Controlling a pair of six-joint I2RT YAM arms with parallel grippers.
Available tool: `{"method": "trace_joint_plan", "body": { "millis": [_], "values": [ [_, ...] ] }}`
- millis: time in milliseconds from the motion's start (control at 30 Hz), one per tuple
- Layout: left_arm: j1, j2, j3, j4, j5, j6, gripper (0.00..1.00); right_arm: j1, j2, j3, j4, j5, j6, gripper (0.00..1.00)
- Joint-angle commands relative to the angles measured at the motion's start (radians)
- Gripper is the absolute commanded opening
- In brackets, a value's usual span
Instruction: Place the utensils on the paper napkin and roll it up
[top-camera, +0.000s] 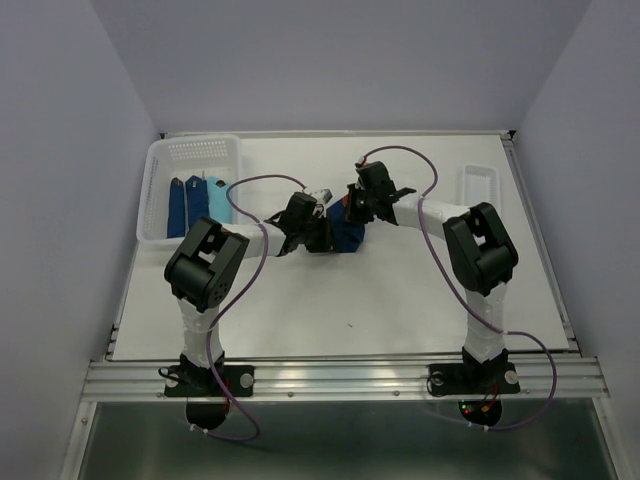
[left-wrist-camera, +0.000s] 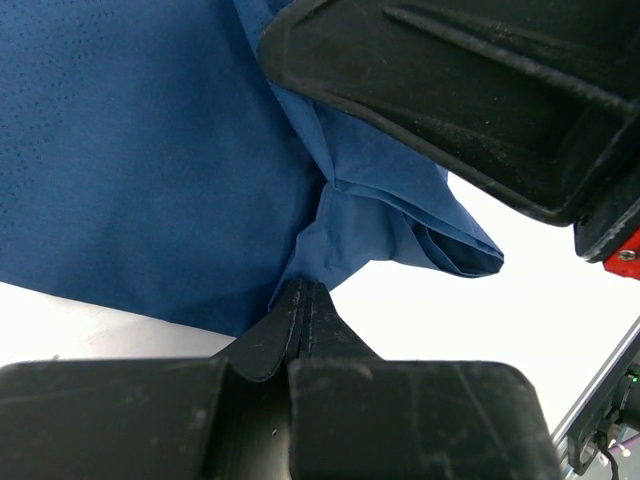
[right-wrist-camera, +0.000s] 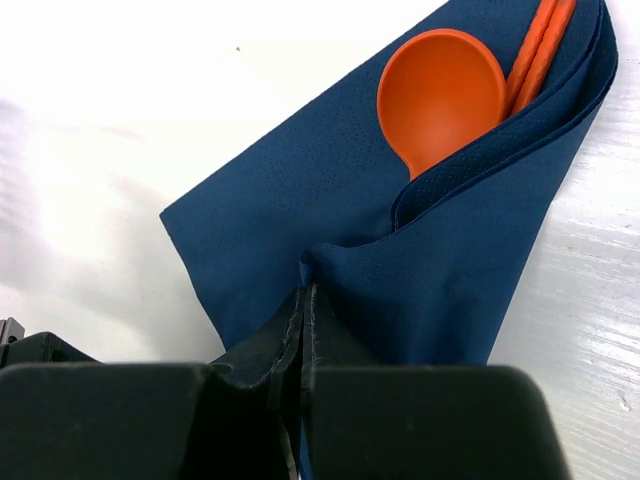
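The dark navy paper napkin (top-camera: 347, 240) lies mid-table between both grippers, partly folded over. In the right wrist view the napkin (right-wrist-camera: 300, 190) has one flap lifted over an orange spoon (right-wrist-camera: 440, 95) and another orange utensil's prongs or handle (right-wrist-camera: 540, 50) lying on it. My right gripper (right-wrist-camera: 305, 292) is shut on the lifted flap's edge. My left gripper (left-wrist-camera: 305, 288) is shut on a bunched corner of the napkin (left-wrist-camera: 140, 150). The right gripper's black body (left-wrist-camera: 480, 90) hangs close above it. From above, the left gripper (top-camera: 318, 228) and the right gripper (top-camera: 358, 208) nearly touch.
A white slotted basket (top-camera: 160, 175) at the far left holds dark blue and light blue rolls (top-camera: 195, 198). A small clear tray (top-camera: 480, 180) sits at the far right. Purple cables loop over both arms. Grey walls enclose the table.
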Motion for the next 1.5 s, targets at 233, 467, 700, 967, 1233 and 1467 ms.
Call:
{"method": "trace_joint_plan", "body": {
  "millis": [233, 467, 700, 967, 1233, 1467],
  "values": [
    [-0.004, 0.02, 0.001, -0.023, -0.007, 0.023, 0.0, 0.014, 0.014, 0.075, 0.007, -0.029, -0.009, 0.01],
    [-0.004, 0.015, 0.001, -0.025, -0.002, 0.028, 0.0, 0.014, 0.053, 0.109, 0.007, -0.035, -0.003, 0.01],
    [-0.004, 0.015, 0.003, -0.026, 0.002, 0.032, 0.0, 0.024, 0.116, 0.123, 0.007, -0.044, 0.003, 0.01],
    [-0.004, 0.003, 0.003, -0.036, -0.001, 0.037, 0.0, 0.024, 0.142, 0.115, 0.012, -0.035, 0.005, 0.01],
    [0.001, -0.118, 0.038, -0.174, -0.103, 0.109, 0.0, 0.024, 0.132, 0.08, 0.013, -0.012, 0.003, 0.01],
    [0.045, -0.163, 0.038, -0.137, -0.087, 0.069, 0.0, 0.024, 0.118, 0.071, 0.016, -0.011, 0.002, 0.01]
  ]
}}
